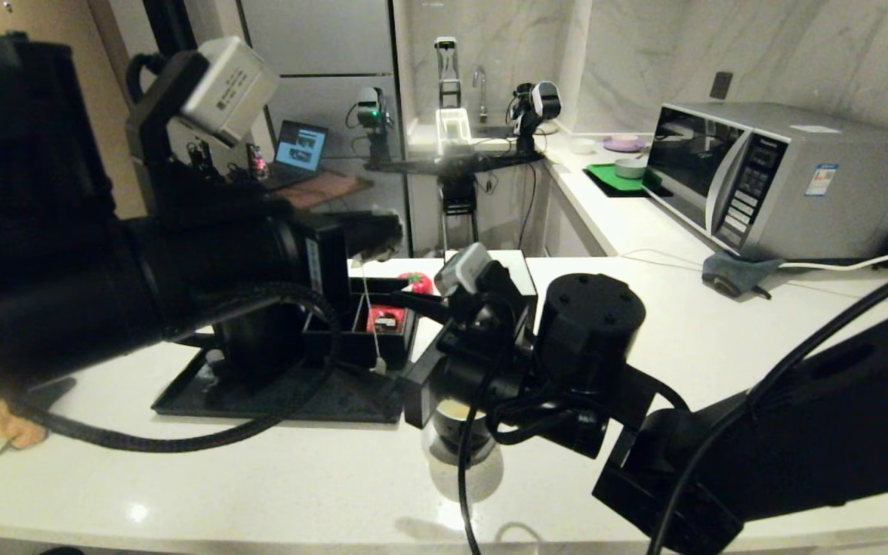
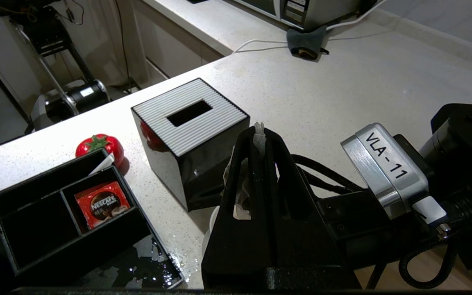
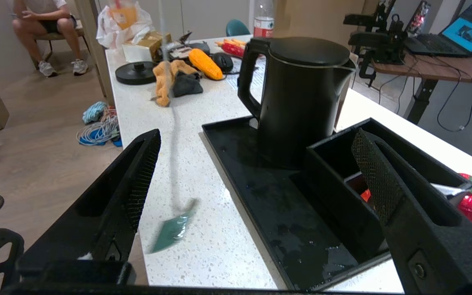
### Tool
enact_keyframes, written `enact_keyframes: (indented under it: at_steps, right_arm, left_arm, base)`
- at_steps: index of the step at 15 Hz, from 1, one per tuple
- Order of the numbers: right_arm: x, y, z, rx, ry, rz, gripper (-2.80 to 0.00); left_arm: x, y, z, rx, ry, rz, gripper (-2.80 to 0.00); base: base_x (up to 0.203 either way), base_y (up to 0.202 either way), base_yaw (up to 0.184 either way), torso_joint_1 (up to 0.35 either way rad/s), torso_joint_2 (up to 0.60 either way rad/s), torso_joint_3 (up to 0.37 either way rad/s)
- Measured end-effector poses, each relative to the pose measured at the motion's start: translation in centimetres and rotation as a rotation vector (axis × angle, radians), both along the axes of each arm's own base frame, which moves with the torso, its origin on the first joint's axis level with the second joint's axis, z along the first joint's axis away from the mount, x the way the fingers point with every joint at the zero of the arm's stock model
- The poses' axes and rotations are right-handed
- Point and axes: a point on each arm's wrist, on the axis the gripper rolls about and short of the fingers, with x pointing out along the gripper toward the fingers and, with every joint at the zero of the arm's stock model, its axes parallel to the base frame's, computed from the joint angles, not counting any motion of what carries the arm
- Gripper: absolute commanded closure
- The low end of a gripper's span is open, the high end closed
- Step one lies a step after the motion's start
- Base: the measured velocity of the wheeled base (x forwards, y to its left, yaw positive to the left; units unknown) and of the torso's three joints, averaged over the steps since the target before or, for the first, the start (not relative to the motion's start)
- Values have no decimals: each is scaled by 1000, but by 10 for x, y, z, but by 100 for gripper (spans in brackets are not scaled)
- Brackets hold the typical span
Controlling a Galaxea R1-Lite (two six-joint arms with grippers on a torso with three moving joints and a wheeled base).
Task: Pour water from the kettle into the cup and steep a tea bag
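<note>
Head view: cup [image 1: 455, 432] half hidden behind open right hand [image 3: 256, 172]; left hand [image 2: 256, 155] pinching tea bag [image 2: 240, 188].

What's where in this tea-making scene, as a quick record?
left gripper: shut on tea bag, held in the air
string: dangles free, tag at its end
right gripper: open, by the cup
cup: on counter, yellowish water inside
kettle: upright on black tray

Speckled white counter [image 1: 644, 331], black tray [image 1: 274, 397]
</note>
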Motion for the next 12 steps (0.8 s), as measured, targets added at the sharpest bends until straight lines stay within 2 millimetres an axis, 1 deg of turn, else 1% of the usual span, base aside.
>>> enact_keyframes:
  at_steps: [3,4,12]
  right_arm:
    - [0,1,-2,-2,2,1,-280]
    - [0,1,-3,-5,5,2,0]
    - [0,1,-7,-16,9,3,0]
  left_arm:
    - [0,0,0,1,0,-1,0]
    - [0,0,0,1,0,-1,0]
    - [0,0,2,-3,-7,-1,0]
  base:
    - [0,0,0,0,0,0]
    - [0,0,0,0,0,0]
    - [0,0,0,0,0,0]
